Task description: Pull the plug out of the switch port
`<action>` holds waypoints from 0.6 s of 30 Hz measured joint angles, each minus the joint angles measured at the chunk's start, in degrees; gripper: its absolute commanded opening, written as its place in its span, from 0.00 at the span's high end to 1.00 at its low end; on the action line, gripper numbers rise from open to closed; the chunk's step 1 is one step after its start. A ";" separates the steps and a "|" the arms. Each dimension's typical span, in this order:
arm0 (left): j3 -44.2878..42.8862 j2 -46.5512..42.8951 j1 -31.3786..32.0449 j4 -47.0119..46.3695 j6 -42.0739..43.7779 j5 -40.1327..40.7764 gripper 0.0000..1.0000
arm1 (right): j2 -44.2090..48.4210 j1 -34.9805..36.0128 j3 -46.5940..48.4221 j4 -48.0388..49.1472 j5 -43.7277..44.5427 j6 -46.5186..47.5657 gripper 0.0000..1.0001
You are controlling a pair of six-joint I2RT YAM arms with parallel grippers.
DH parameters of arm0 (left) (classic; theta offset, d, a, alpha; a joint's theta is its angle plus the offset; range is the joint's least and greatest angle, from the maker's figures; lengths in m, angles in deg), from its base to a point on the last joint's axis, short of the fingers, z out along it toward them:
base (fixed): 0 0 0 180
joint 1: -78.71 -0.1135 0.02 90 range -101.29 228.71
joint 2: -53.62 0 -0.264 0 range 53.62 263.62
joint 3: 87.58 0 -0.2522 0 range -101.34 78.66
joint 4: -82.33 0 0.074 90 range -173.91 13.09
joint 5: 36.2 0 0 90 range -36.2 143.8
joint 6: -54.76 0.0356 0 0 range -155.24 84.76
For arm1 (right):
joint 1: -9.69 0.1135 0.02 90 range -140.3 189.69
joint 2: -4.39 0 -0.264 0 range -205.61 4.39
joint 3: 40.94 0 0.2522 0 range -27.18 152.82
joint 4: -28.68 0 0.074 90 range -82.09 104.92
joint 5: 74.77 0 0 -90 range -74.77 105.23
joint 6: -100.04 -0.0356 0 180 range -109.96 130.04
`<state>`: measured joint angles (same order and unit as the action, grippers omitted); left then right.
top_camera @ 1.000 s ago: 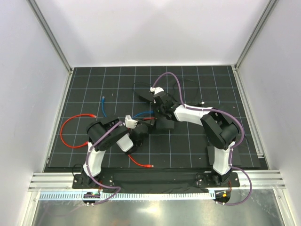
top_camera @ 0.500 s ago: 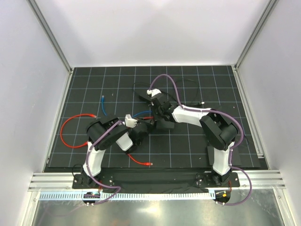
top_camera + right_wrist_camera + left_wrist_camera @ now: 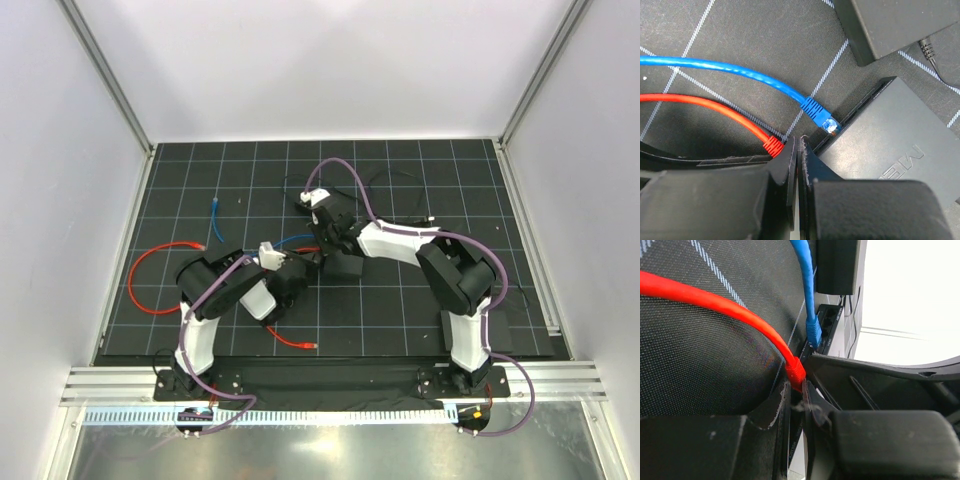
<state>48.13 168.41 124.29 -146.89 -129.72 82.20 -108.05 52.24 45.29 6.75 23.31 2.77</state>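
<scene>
Meanwhile, left fingers clamp the red plug at the left edge of the switch, its cable trailing left; right fingers, clenched empty, sit alongside.

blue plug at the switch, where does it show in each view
top external: the blue plug itself is too small to make out; its blue cable arcs mid-mat between the arms.
left wrist: upper middle, blue plug hanging down against the sockets.
right wrist: centre, blue plug, clear tip at the socket edge.
shared landmark: the switch, the black box the plug meets.
</scene>
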 measured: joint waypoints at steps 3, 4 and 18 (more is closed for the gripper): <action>0.04 0.00 0.00 -0.09 0.31 0.00 1.00 | 0.02 0.15 -0.33 0.57 0.35 0.76 0.99; 0.17 -0.02 -0.02 -0.22 0.35 -0.02 1.00 | 0.04 0.22 -0.39 0.63 0.46 0.96 0.99; 3.39 -3.98 -3.89 1.55 2.25 -0.55 1.00 | -3.34 1.33 4.39 -2.45 0.37 3.96 0.99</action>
<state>51.52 164.43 120.40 -145.34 -127.47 81.65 -111.40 53.57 49.68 4.30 23.68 6.73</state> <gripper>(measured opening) 0.117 0.063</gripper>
